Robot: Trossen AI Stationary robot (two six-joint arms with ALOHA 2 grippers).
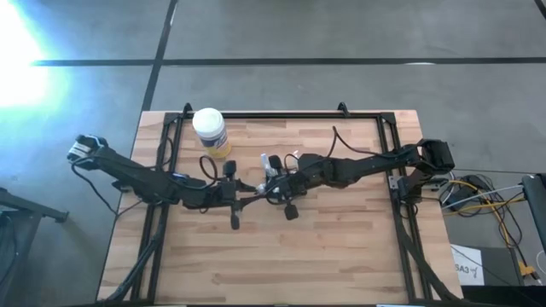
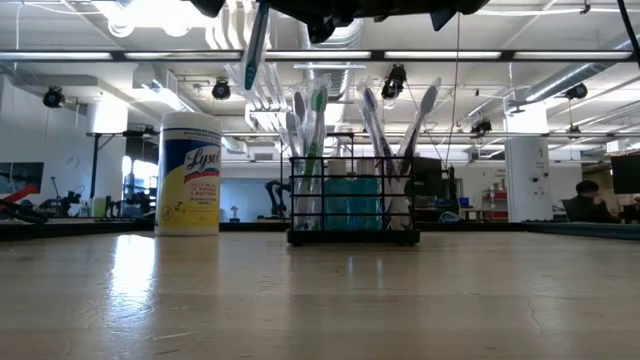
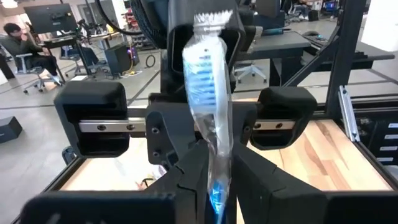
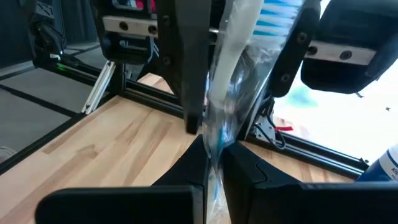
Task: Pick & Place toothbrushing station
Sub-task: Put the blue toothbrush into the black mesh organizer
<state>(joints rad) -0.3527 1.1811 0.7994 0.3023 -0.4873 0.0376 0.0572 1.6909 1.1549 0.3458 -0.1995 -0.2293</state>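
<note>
High view: both arms meet over the middle of the worktop [image 1: 341, 247], the left gripper [image 1: 235, 194] and right gripper [image 1: 277, 183] close together, largely hiding the toothbrushing station [image 1: 271, 162] beneath them. Near the far left corner stands a white-lidded jar [image 1: 211, 130].

Low view: the station [image 2: 354, 200] sits upright, its long axis across the picture, toothbrushes pointing up.

Left wrist view: fingers still partly open around a wrapped toothbrush [image 3: 208, 99], bristles away from the wrist.

Right wrist view: fingers apparently clamp the same wrapper [image 4: 233, 93].
</note>
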